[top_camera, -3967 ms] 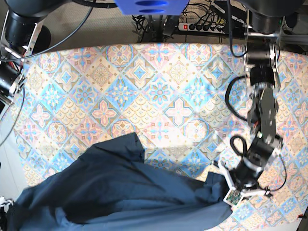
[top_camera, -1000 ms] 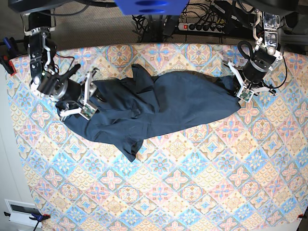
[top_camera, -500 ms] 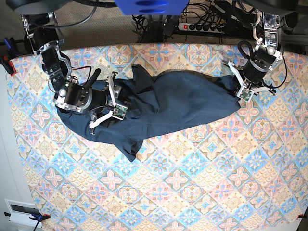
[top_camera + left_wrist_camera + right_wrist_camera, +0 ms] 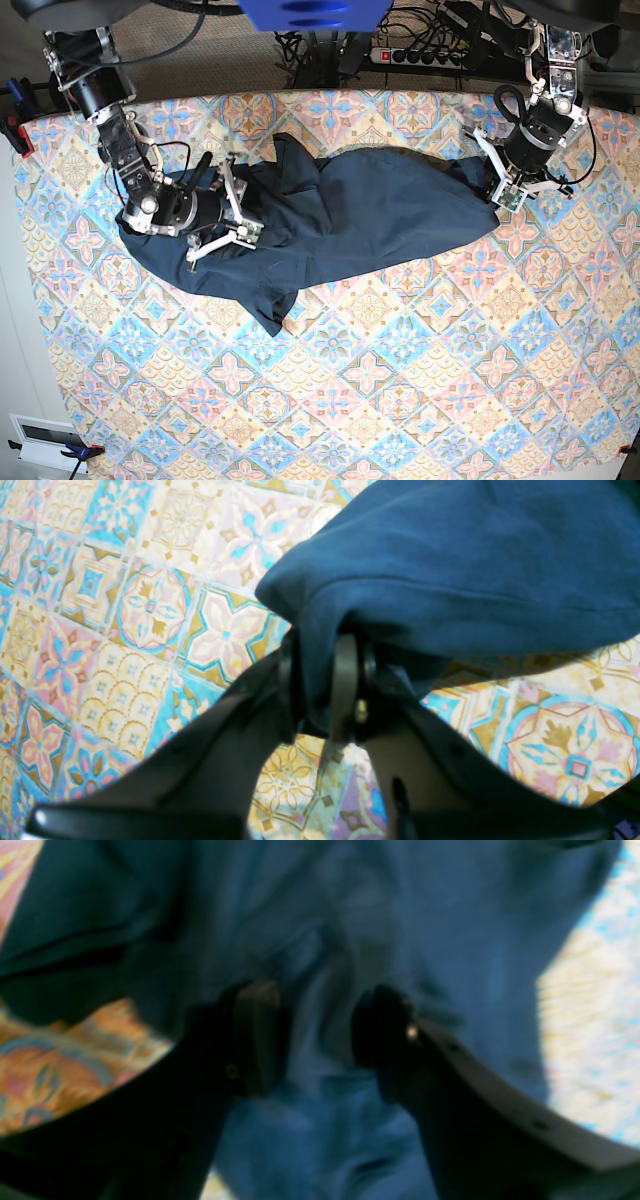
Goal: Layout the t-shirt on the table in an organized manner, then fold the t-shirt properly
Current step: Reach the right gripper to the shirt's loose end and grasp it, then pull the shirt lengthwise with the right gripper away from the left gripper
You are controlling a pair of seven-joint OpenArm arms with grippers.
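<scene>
Navy t-shirt [image 4: 370, 215] pinched by left end effector [image 4: 325, 680]; right end effector [image 4: 315, 1035] seemingly open

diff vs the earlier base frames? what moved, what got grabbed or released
The t-shirt went from held up between both end effectors to stretched across the far side. The right end effector, open, slid from the shirt's end inward over the cloth. The left end effector stays clamped on the other end.
</scene>
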